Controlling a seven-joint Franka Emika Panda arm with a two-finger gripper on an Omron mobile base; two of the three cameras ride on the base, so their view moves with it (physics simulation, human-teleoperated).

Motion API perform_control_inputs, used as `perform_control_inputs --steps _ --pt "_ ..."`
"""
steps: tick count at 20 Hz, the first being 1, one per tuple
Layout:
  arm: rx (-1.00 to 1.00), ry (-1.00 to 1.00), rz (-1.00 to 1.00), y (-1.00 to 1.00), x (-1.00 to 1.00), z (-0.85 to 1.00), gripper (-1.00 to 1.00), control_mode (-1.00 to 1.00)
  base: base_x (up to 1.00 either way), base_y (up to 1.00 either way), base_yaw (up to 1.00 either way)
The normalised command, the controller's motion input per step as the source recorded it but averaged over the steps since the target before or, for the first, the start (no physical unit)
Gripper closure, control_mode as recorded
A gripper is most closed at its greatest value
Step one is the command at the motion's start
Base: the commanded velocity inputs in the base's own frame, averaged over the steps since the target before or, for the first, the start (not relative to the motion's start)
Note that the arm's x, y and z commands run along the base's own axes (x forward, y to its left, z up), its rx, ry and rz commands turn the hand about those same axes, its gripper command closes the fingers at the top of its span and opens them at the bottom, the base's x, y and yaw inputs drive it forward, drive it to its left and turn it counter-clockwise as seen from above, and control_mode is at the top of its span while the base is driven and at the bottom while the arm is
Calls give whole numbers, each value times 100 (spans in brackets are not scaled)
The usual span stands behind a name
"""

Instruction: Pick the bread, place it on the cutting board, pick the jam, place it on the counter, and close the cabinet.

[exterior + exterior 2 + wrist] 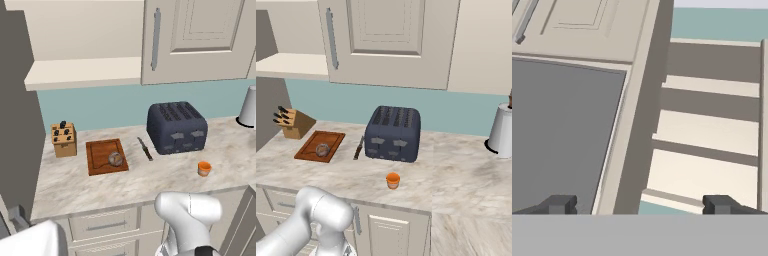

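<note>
On the bench (75, 185), you see the bread (115, 159) resting on the cutting board (97, 159), with the jam (204, 168) at 4 o'clock of the toaster (176, 127). Your pincer (640, 204) is released, facing the cabinet (587, 30).

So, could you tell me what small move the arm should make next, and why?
Probably bring the open gripper up to the open cabinet door and push it shut. The bread already rests on the cutting board, the jam stands on the counter, and the cabinet shelves lie exposed.
</note>
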Motion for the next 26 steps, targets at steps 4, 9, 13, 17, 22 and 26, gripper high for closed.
perform_control_inputs --steps 4,9,13,17,22,26 --pt "0 0 0 5 9 -12 -100 -100 0 0 0" --pt "0 0 0 1 12 -7 -100 -100 0 0 0" --pt "0 0 0 1 20 -2 -100 -100 0 0 0" --pt "0 0 0 4 29 0 -100 -100 0 0 0" --pt "0 0 0 9 28 -2 -100 -100 0 0 0" --pt "0 0 0 14 23 -7 -100 -100 0 0 0"
